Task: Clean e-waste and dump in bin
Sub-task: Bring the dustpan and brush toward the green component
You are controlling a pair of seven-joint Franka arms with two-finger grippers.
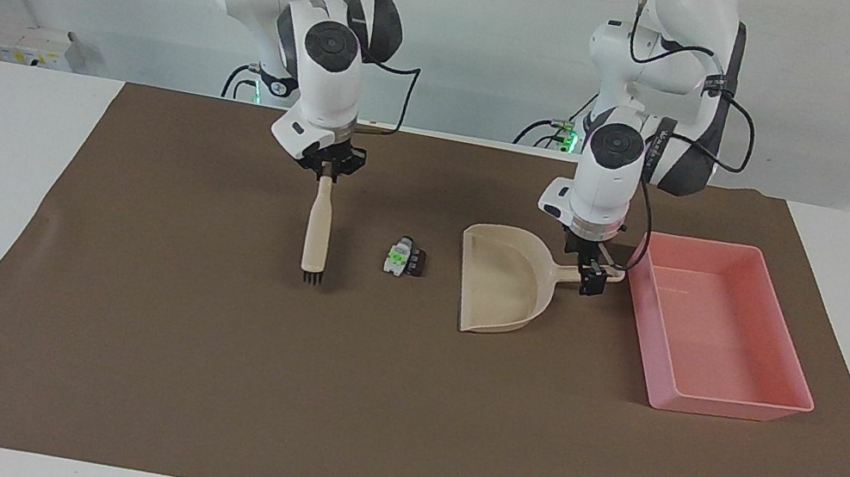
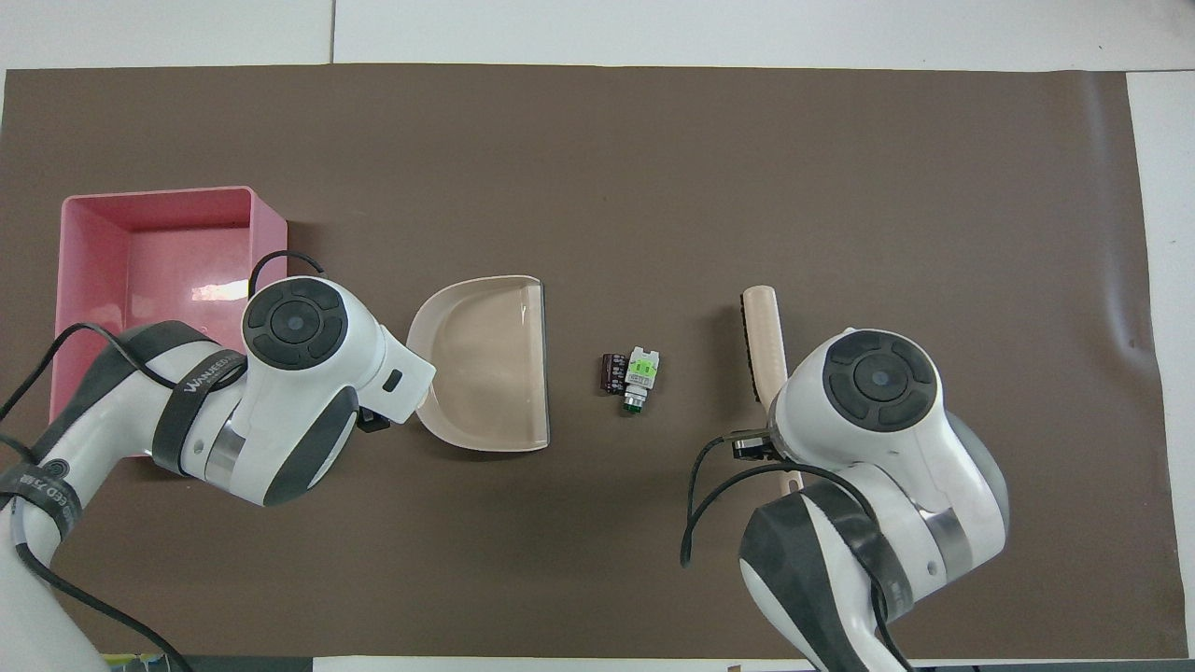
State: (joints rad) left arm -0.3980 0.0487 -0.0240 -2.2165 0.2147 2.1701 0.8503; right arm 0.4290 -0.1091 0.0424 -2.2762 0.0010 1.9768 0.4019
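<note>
The e-waste point(image 1: 404, 258) is a small cluster, one white bit with green marks and dark bits, on the brown mat; it also shows in the overhead view point(image 2: 632, 371). My right gripper point(image 1: 327, 169) is shut on the handle of a beige brush point(image 1: 318, 230), whose dark bristles hang low over the mat beside the e-waste, toward the right arm's end. The beige dustpan point(image 1: 504, 287) lies on the e-waste's other flank, mouth toward it. My left gripper point(image 1: 591, 280) is down at the dustpan's handle. The pink bin point(image 1: 728, 406) sits beside the dustpan, toward the left arm's end.
The brown mat point(image 1: 361, 402) covers most of the white table. In the overhead view the brush point(image 2: 761, 331), the dustpan point(image 2: 485, 373) and the bin point(image 2: 159, 194) lie in one row with the e-waste.
</note>
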